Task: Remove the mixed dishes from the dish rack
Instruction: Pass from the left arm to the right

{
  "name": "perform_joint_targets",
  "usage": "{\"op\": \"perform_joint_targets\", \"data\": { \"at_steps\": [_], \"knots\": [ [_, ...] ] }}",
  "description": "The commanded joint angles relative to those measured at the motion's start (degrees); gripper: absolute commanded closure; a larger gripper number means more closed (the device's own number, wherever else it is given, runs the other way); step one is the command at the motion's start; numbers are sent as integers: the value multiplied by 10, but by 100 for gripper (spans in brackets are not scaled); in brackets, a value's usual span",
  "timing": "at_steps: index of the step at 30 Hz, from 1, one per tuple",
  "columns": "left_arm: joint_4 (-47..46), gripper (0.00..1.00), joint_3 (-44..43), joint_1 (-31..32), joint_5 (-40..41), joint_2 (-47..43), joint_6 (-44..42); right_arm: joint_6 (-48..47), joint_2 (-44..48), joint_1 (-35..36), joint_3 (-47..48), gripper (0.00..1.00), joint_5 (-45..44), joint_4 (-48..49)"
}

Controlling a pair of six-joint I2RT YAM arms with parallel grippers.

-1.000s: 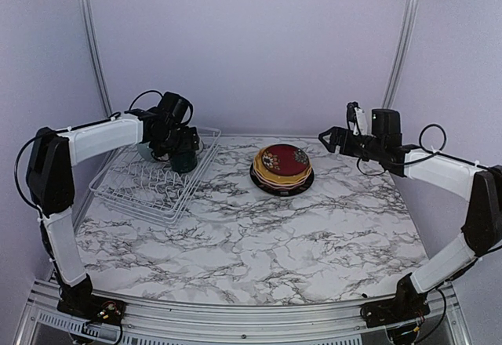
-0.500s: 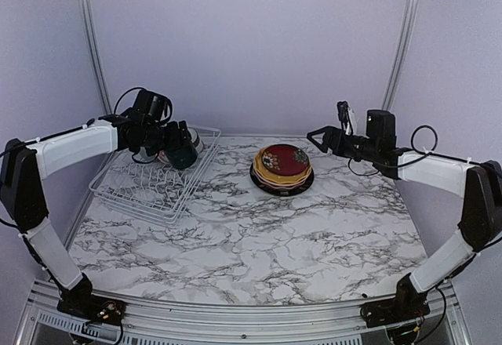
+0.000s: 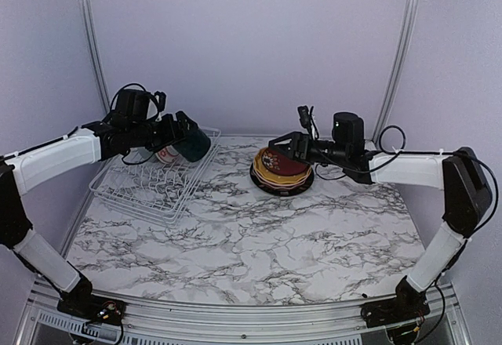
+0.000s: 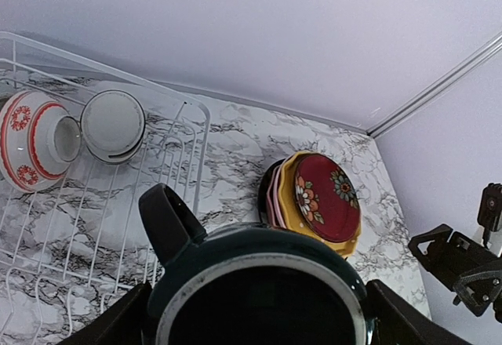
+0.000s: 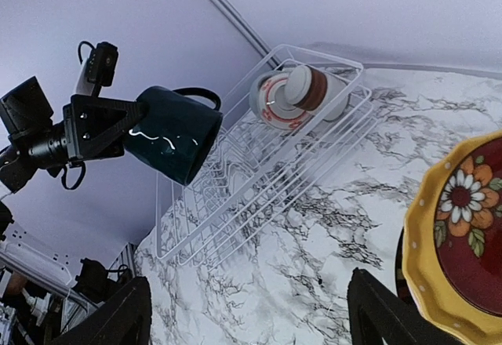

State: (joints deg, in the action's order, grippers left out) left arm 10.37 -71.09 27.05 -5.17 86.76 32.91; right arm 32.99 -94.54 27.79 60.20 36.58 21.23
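The left jaws, spread wide, clasp the dark teal mug [image 3: 196, 143] in the air above the dish rack [image 3: 137, 182], while the right jaws gape empty by the stacked plates [image 3: 282, 166].

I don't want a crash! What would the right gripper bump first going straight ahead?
Probably the dish rack across the marble table; depth is unclear, so maybe the dark teal mug instead.

The dark teal mug [image 4: 259, 282], at the dish rack's [image 4: 205, 119] right rim, runs off the left wrist view's bottom edge and, from above, hides most of the cups [image 3: 163, 155] inside the rack. The right wrist view's edge cuts the plate stack [image 5: 459, 227] right of the rack.
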Motion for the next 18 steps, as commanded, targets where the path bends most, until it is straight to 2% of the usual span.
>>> {"op": "perform_joint_targets", "data": {
  "at_steps": [1, 8, 18],
  "knots": [
    [-96, 54, 9, 3, -66, -40, 32, 32, -19, 33, 50, 18, 24, 52],
    [-142, 55, 30, 26, -94, -64, 49, 119, -55, 53, 72, 22, 63, 131],
    [-203, 56, 49, 61, -122, -79, 60, 143, -78, 93, 119, 29, 79, 146]
  ]
}}
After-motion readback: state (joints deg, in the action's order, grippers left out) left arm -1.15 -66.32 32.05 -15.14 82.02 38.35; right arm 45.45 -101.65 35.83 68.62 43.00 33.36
